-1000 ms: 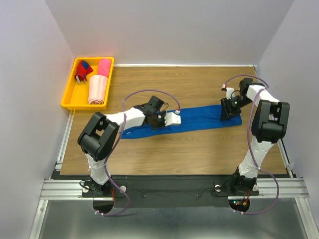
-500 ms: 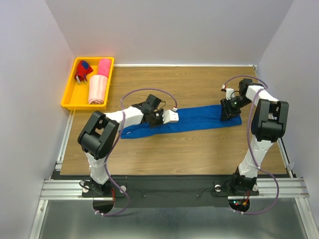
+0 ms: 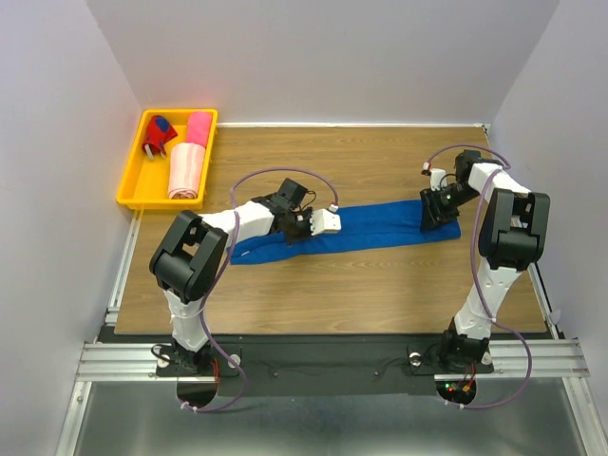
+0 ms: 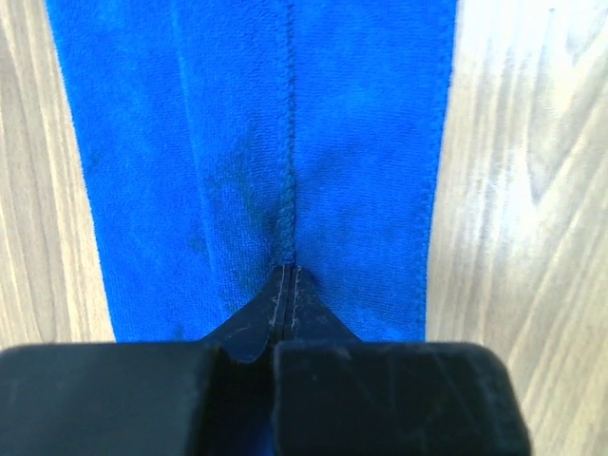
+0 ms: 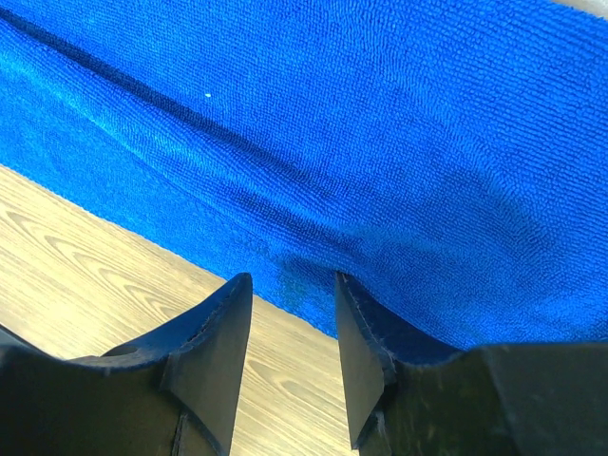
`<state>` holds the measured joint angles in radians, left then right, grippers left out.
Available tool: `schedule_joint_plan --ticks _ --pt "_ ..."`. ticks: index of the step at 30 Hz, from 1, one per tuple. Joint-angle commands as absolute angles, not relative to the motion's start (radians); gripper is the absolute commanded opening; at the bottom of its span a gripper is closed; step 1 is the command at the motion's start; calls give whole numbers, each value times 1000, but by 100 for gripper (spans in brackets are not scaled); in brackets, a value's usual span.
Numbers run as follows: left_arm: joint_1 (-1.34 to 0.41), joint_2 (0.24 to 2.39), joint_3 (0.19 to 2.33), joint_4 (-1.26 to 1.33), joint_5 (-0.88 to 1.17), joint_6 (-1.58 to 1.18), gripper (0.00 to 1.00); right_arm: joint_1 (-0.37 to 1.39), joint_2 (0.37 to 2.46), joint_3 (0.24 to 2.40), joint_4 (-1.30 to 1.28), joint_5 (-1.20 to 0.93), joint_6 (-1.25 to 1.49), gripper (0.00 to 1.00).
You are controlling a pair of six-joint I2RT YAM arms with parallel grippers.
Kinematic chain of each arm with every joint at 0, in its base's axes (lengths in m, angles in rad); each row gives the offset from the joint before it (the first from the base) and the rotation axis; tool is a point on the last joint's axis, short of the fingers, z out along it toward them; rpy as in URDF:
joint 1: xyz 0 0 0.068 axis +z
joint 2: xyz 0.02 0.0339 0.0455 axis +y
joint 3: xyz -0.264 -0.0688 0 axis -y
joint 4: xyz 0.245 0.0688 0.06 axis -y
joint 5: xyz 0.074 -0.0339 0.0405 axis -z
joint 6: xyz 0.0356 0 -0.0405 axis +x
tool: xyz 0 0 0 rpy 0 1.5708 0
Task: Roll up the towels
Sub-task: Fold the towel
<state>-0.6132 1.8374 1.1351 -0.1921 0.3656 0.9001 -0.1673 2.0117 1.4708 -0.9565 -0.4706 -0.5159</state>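
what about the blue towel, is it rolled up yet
No, the blue towel lies stretched out long and flat across the table, with no rolled part.

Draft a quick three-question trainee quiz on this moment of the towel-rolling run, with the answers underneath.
1. True or false: the left gripper is shut, its tips down on the blue towel.
2. Where do the hot pink towel and the pale pink towel lie? A) in the yellow tray; B) across the blue towel; C) on the bare wood.
3. Fill in: the right gripper has its jaws ___ at an edge of the blue towel.
Key: 1 true; 2 A; 3 open.
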Motion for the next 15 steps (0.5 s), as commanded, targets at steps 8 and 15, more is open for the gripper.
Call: schedule_joint_plan --ticks 8,15 --pt "-611 1695 1167 -298 422 913 0 -156 2000 1448 -930 -462 -517 46" --pt "-611 1687 1157 -291 410 902 0 -156 1979 1451 -928 -477 -529 47"
